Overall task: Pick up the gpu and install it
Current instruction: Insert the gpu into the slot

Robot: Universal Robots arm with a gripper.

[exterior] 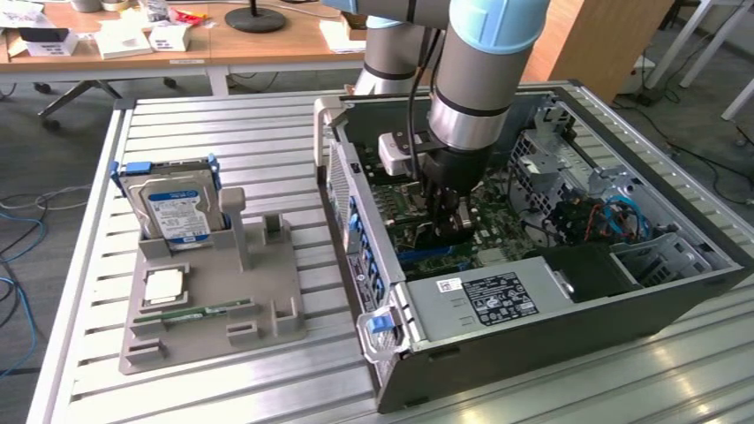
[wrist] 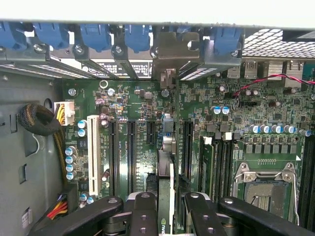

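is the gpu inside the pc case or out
Inside: thin dark gpu card stands edge-on over the green motherboard, held by the black pincer.

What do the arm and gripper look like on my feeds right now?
The arm is a grey metal tube with light blue joint caps and black rings; a black cable runs down it. A pale boxy unit sits at the wrist. The gripper is black, its linked fingers studded with round pins.

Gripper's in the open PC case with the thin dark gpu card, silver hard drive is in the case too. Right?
No: the exterior view shows the silver hard drive standing in the grey fixture outside the open PC case. The gripper is in the case with the thin dark gpu card.
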